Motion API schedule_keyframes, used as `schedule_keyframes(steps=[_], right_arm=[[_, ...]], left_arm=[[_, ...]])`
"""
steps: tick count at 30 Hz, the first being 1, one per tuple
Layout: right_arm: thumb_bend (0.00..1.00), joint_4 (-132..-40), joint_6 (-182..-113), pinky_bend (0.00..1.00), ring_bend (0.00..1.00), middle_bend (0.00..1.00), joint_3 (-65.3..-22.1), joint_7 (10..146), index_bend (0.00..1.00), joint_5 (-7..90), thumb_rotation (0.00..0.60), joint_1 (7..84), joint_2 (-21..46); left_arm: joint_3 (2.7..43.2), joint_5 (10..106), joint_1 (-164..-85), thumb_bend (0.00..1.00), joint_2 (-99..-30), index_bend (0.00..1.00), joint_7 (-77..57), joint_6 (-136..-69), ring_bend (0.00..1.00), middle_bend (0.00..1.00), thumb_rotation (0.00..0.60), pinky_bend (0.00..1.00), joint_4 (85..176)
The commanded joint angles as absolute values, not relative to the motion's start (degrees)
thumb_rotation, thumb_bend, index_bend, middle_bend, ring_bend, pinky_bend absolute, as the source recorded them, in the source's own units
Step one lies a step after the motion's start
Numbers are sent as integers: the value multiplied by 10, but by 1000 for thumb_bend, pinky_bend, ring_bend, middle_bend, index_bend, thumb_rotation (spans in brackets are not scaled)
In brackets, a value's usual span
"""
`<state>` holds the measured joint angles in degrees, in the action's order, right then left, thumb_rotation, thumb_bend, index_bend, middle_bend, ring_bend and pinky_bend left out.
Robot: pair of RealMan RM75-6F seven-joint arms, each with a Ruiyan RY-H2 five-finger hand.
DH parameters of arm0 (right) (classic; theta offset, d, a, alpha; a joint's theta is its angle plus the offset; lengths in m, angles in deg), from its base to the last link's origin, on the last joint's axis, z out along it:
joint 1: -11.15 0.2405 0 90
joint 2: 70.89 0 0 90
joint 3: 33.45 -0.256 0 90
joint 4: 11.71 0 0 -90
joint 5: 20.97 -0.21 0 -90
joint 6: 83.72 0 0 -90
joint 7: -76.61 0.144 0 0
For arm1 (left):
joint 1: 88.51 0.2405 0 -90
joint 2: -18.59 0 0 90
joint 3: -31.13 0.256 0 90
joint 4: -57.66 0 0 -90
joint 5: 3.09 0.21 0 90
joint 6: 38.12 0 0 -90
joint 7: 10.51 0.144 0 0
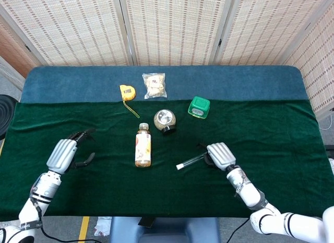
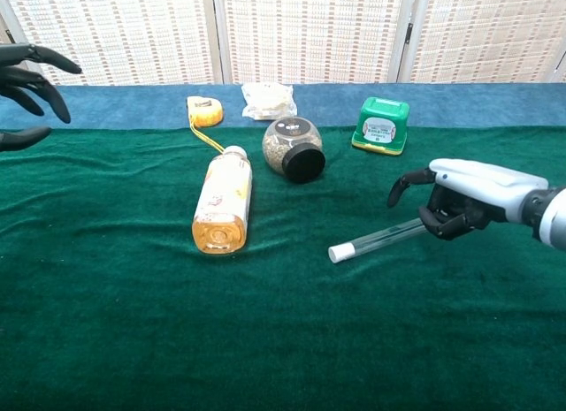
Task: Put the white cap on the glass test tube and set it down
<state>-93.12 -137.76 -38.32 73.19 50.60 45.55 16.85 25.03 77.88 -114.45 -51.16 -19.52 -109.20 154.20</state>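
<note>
A green cloth [image 1: 62, 201] covers the table [image 1: 62, 78], with a blue strip along the far edge. The right hand [image 2: 464, 203] sits at about 4 o'clock from the table's centre, its fingers curled around the far end of the tube [image 2: 380, 237]. The tube is clear glass, slim, slanted with its capped end low on the cloth; whether it rests fully down cannot be told. The cap [image 2: 337, 254] is white and small, seated on the tube's end pointing toward 8 o'clock. The left hand [image 1: 65, 153] hovers at 8 o'clock, holding nothing, fingers spread.

A bottle [image 2: 220, 203] of orange liquid lies on its side near the centre; its label print is too small to read. At 11 to 2 o'clock from it lie a round jar [image 2: 293, 148], a green box [image 2: 381, 125] with an unreadable white label, a clear bag [image 1: 154, 85] and a yellow tape measure [image 1: 126, 92].
</note>
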Motion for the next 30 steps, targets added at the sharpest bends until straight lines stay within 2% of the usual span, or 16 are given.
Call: schedule_keyframes(steps=[1, 3, 4, 7, 10, 13, 15, 17, 19, 25, 30], right_arm=[[740, -972, -1412, 998, 969, 793, -389, 739, 233, 518, 600, 438, 130], [739, -1002, -1441, 944, 884, 681, -386, 730, 233, 528, 600, 422, 97], [740, -1012, -1455, 871, 815, 605, -384, 722, 233, 533, 600, 413, 83], [740, -1043, -1504, 575, 554, 394, -373, 690, 233, 546, 600, 383, 39], [740, -1071, -1554, 299, 345, 224, -364, 668, 209, 556, 600, 350, -1], [733, -1095, -1598, 149, 236, 109, -354, 669, 137, 566, 600, 315, -35], [677, -1108, -1620, 60, 164, 50, -345, 672, 81, 571, 600, 293, -56], [577, -1115, -1641, 5, 102, 9, -340, 675, 23, 575, 600, 274, -68], [525, -1119, -1665, 0, 73, 0, -334, 678, 2, 582, 600, 253, -75], [489, -1110, -1715, 0, 37, 0, -319, 682, 0, 607, 592, 206, -74], [489, -1098, -1733, 0, 16, 0, -317, 693, 0, 622, 590, 184, -64]], left_arm=[[248, 758, -1133, 429, -505, 199, -183, -1096, 250, 416, 600, 283, 1530], [251, 743, -1124, 429, -496, 209, -168, -1097, 240, 407, 600, 267, 1525], [252, 736, -1119, 429, -493, 210, -158, -1099, 236, 403, 600, 260, 1522], [254, 714, -1101, 429, -487, 223, -124, -1115, 225, 392, 600, 225, 1510], [257, 695, -1083, 428, -485, 242, -105, -1128, 211, 380, 600, 191, 1500], [265, 692, -1064, 391, -483, 229, -95, -1143, 182, 359, 600, 161, 1495], [274, 694, -1050, 302, -479, 191, -77, -1156, 140, 319, 600, 123, 1497], [278, 694, -1038, 254, -479, 161, -60, -1172, 107, 279, 600, 87, 1502], [281, 697, -1025, 244, -482, 142, -47, -1192, 89, 249, 600, 70, 1508], [292, 724, -994, 243, -497, 105, -8, -1243, 52, 179, 600, 33, 1519], [300, 749, -980, 244, -506, 104, 2, -1260, 52, 177, 600, 18, 1522]])
